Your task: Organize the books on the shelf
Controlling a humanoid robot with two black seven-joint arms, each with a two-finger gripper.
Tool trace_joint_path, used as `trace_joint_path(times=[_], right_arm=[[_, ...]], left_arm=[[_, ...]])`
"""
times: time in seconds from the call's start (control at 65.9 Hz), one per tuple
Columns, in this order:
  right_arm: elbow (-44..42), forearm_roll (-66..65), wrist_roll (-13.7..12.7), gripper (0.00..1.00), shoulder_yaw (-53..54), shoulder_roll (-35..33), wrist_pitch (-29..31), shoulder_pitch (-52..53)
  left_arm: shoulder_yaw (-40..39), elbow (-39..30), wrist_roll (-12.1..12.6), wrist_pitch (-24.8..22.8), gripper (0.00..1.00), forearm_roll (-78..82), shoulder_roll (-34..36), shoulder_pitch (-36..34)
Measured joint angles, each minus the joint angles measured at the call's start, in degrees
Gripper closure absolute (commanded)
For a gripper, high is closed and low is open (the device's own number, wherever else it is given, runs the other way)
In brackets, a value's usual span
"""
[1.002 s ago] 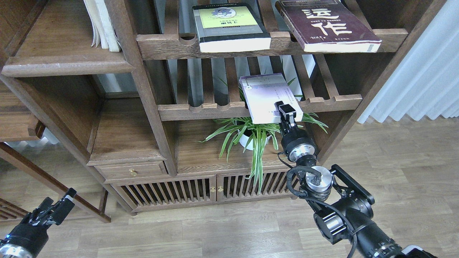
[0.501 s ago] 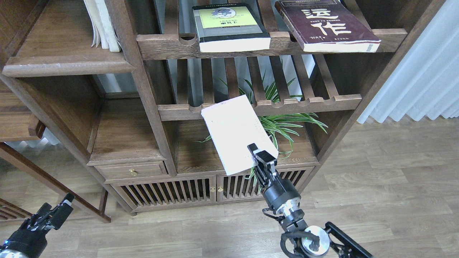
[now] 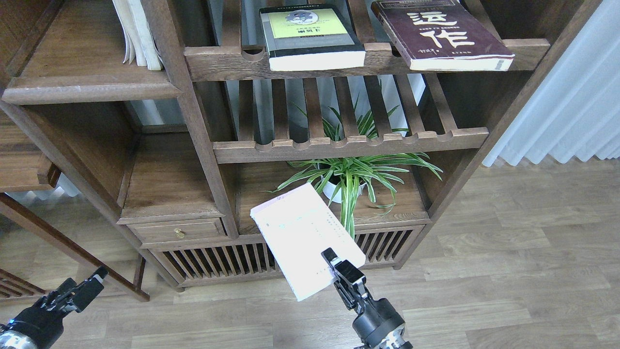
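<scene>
My right gripper point(image 3: 339, 275) is shut on the near corner of the pale lilac-pink book point(image 3: 305, 237) and holds it low in front of the cabinet doors, cover up and tilted. The black book with a yellow-green panel point(image 3: 310, 36) and the maroon book with white characters point(image 3: 443, 34) lie flat on the top slatted shelf, overhanging its front rail. The solid dark wood shelf point(image 3: 92, 87) is at the upper left. My left gripper point(image 3: 77, 293) is open and empty at the lower left, near the floor.
Thin cream-white books point(image 3: 138, 34) stand at the right end of the solid shelf. A spider plant in a white pot point(image 3: 348, 179) sits under the lower slatted shelf point(image 3: 348, 145). A drawer point(image 3: 177, 231) and slatted doors point(image 3: 218, 261) are below. White curtains point(image 3: 571, 106) hang at the right.
My right gripper has pulled the pale book off the lower slatted shelf and carried it down and to the left, toward me. The left gripper has barely shifted.
</scene>
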Motion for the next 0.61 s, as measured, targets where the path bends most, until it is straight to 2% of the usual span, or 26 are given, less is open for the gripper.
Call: trace_joint_path(times=[0.03, 0.046, 0.197, 0.349, 0.607], right_arm=[[-0.26, -0.04, -0.11, 0.94, -0.02, 0.0, 0.23, -0.13], [-0.68, -0.05, -0.37, 0.93, -0.04, 0.0, 0.42, -0.26], [-1.44, -0.07, -1.25, 0.93, -1.51, 0.0, 0.53, -0.33], [-1.96, -0.04, -1.55, 0.93, -2.62, 0.0, 0.53, -0.27], [-1.99, 0.03, -1.55, 0.93, -2.79, 0.0, 0.54, -0.25]], left_arm=[[-0.51, -0.57, 1.6, 0.0, 0.0, -1.89, 0.06, 0.69], [-0.99, -1.48, 4.44, 0.0, 0.0, -7.05, 0.0, 1.81], [-1.18, -2.2, 9.22, 0.0, 0.0, -19.22, -1.97, 2.55], [-0.7, -4.82, 10.18, 0.0, 0.0, -25.13, -5.5, 3.49], [5.02, -12.02, 10.76, 0.0, 0.0, -28.06, -11.16, 4.92]])
